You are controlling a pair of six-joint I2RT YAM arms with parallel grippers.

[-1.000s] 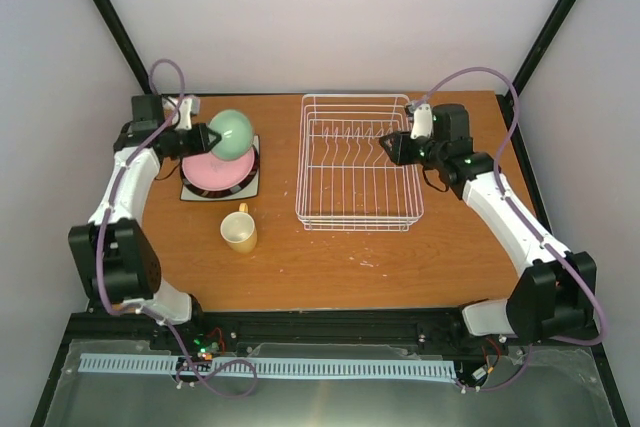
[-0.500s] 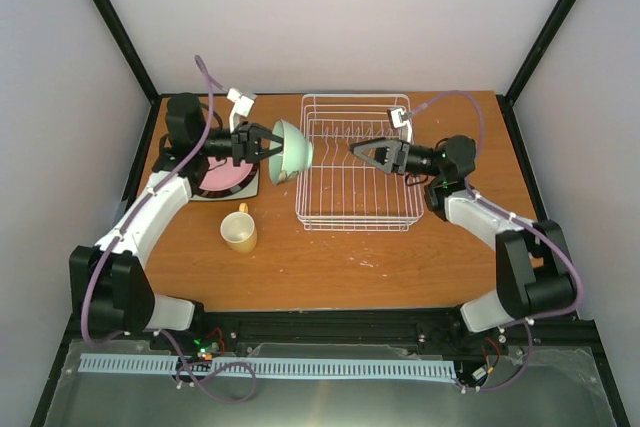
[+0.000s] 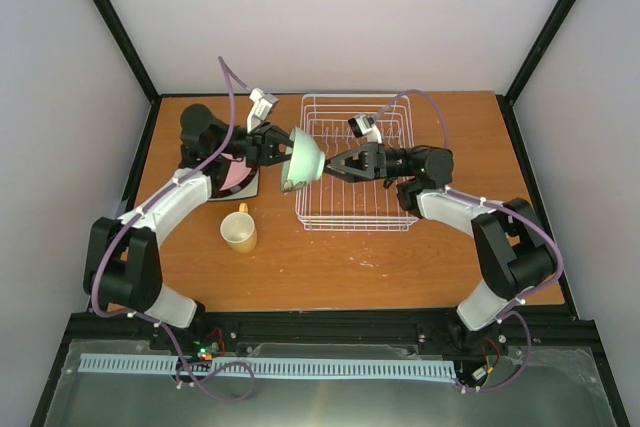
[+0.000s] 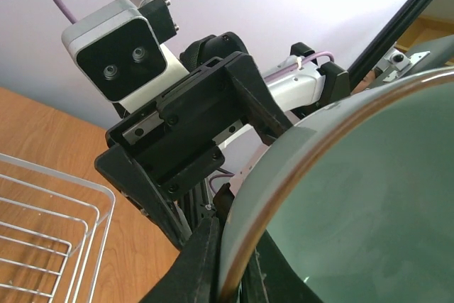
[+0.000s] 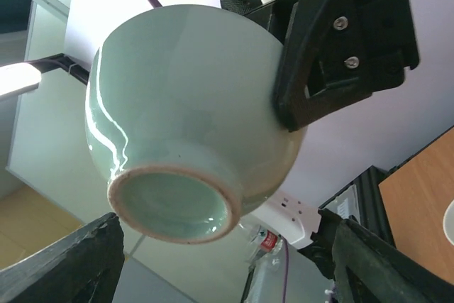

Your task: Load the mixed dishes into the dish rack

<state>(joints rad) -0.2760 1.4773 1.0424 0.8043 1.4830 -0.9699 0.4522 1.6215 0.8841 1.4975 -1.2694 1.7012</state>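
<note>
The pale green bowl (image 3: 301, 159) hangs tipped on its side in the air above the left edge of the dish rack (image 3: 362, 202), its foot ring turned toward the right arm. The left gripper (image 3: 283, 150) is clamped on the bowl's rim, one finger inside and one outside. The right gripper (image 3: 332, 166) faces the foot with jaws spread wide, gripping nothing, just beside the bowl. On the counter (image 3: 340, 262) to the left sit the yellow mug (image 3: 239, 231) and the pink plate (image 3: 233, 175).
</note>
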